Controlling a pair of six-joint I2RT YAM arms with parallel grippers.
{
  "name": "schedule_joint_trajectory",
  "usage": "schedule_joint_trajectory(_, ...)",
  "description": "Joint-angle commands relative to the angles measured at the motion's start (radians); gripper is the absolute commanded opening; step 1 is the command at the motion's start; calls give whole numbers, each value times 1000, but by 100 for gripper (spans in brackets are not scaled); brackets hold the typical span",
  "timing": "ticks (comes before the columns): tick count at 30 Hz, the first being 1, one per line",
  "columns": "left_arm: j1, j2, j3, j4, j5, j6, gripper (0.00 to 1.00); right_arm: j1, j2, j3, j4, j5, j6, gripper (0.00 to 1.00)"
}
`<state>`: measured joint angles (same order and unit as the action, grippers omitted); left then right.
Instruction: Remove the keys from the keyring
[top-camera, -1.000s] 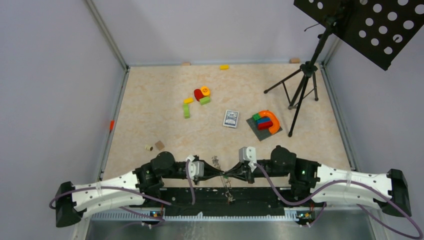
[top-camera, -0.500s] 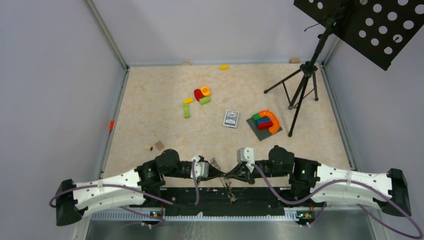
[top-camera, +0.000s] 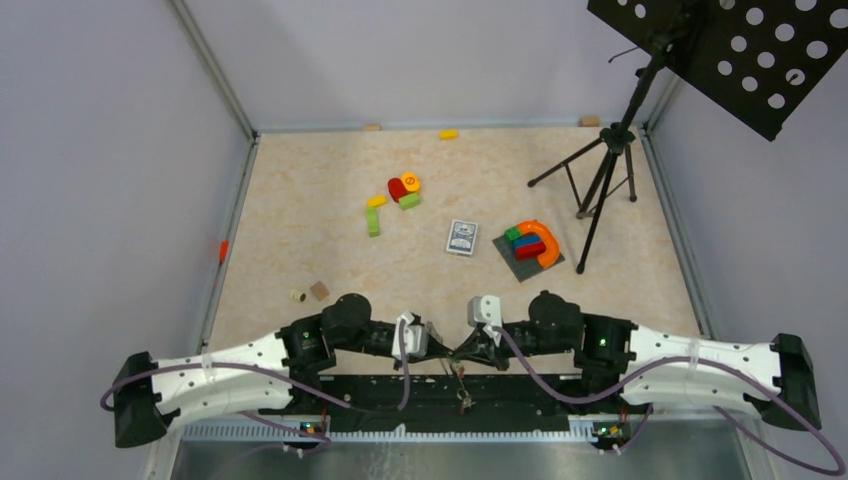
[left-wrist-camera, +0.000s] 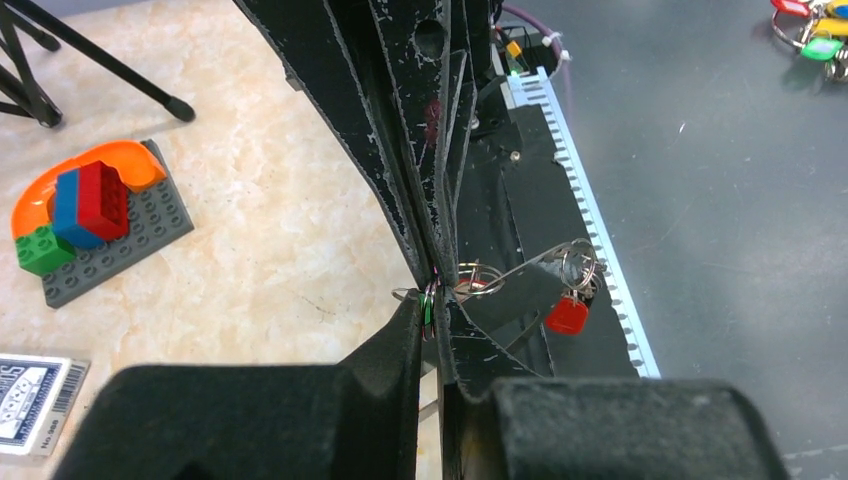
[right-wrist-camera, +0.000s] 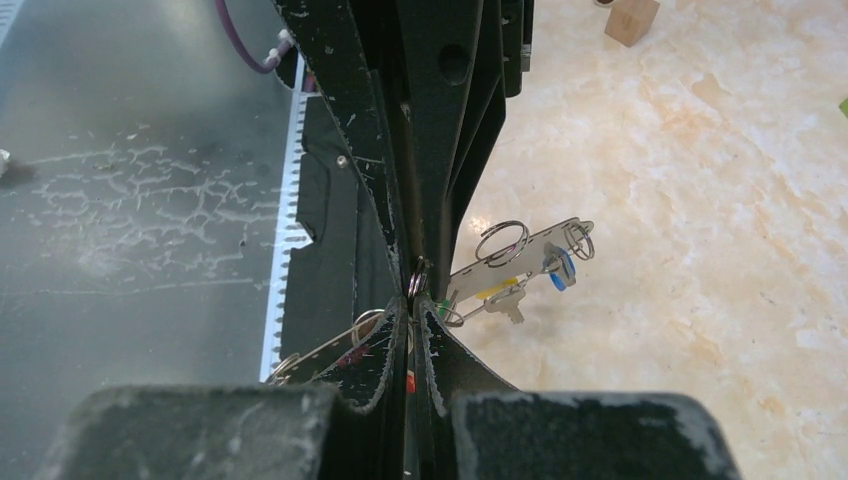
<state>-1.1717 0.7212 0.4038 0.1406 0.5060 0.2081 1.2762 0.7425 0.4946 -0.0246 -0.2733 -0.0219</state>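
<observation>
My two grippers meet tip to tip over the table's near edge. The left gripper (top-camera: 447, 349) (left-wrist-camera: 432, 308) is shut on a small wire ring with a green tag (left-wrist-camera: 427, 308). Shut as well, the right gripper (top-camera: 463, 350) (right-wrist-camera: 415, 303) pinches the keyring (right-wrist-camera: 512, 262), a thin grey metal band that runs out to both sides of its tips. On that band hang keys on small rings, with a blue tag (right-wrist-camera: 562, 270), a yellow tag (right-wrist-camera: 492, 291) and a red tag (left-wrist-camera: 566, 315). Part of the bunch (top-camera: 459, 382) dangles below the grippers.
A further bunch of tagged keys (left-wrist-camera: 815, 28) lies on the dark metal shelf. On the table are a card box (top-camera: 461, 237), a grey plate with blocks and an orange arch (top-camera: 530, 246), loose blocks (top-camera: 400, 192), two small wooden pieces (top-camera: 310, 292) and a tripod stand (top-camera: 600, 175).
Both grippers have turned a little, their tips staying together. The keys seen above the left gripper earlier are now partly covered by it.
</observation>
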Motion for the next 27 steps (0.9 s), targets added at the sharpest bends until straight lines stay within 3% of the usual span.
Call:
schedule_joint_trajectory(1,-10,26,69,36,80,19,12,6,29,88,69,89,14,0)
schedule_joint_trajectory(12,-9,80,86,-1,85,45,10,7,108,163,-17,169,116,0)
schedule_joint_trajectory(17,-9,89,89,-2,81,50,0,8,145,183,-34,174,130,0)
schedule_joint_trajectory(24,-9,73,76,-1,39,65,0,7,117,157,4,179,106,0)
schedule_joint_trajectory(27,-9,43,60,10,20,61,0,7,55,105,72,172,76,14)
